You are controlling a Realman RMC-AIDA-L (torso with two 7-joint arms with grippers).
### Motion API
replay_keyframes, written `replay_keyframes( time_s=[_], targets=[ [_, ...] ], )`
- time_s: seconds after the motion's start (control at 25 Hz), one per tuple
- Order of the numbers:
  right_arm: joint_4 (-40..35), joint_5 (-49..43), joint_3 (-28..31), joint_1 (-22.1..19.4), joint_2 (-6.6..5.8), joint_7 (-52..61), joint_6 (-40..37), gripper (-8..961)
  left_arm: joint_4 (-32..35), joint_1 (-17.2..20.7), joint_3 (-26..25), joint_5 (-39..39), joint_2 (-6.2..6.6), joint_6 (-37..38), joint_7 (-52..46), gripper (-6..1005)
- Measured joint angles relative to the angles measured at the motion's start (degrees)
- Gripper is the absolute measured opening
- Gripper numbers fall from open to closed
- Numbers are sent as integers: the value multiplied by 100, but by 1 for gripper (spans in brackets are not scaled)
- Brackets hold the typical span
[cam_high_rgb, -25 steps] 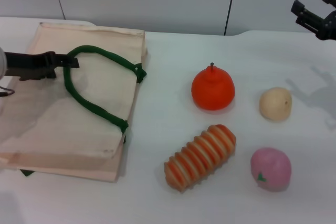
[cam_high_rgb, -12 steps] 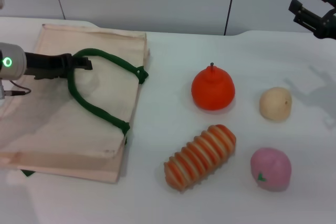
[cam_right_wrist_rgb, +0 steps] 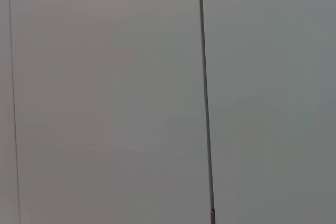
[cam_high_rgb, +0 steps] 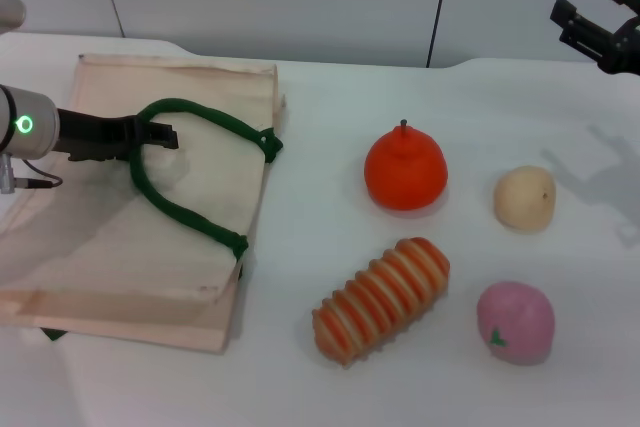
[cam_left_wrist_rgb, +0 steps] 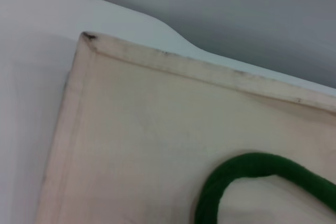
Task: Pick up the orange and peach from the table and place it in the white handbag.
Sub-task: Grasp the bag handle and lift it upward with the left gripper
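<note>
The white handbag (cam_high_rgb: 90, 237) lies flat on the table's left side; it also shows in the left wrist view (cam_left_wrist_rgb: 157, 129). My left gripper (cam_high_rgb: 160, 135) is over the bag, shut on its dark green handle (cam_high_rgb: 215, 122), whose loop also shows in the left wrist view (cam_left_wrist_rgb: 252, 169). The orange (cam_high_rgb: 405, 172) stands mid-table, to the right of the bag. The peach (cam_high_rgb: 515, 322) lies at the front right. My right gripper (cam_high_rgb: 596, 9) is raised at the far right, open and empty, well above and behind the fruit.
A pale beige round fruit (cam_high_rgb: 524, 197) sits to the right of the orange. A long orange-and-cream ribbed item (cam_high_rgb: 382, 297) lies in front of the orange, left of the peach. A grey wall runs behind the table. The right wrist view shows only wall.
My left gripper has moved right and slightly toward the front over the bag, dragging the handle loop with it. The right arm has barely moved. The fruit has not moved.
</note>
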Motion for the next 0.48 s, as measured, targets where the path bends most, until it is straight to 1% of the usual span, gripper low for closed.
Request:
replay_keyframes(
  time_s=[0.24,0.48],
  targets=[
    [30,0,0,-1,0,0,0,881,-7,-11,0,12,3,-11,-13,802],
    [43,0,0,-1,0,0,-28,881,-132,-106,0,259,60,-48,-198,672]
  ],
)
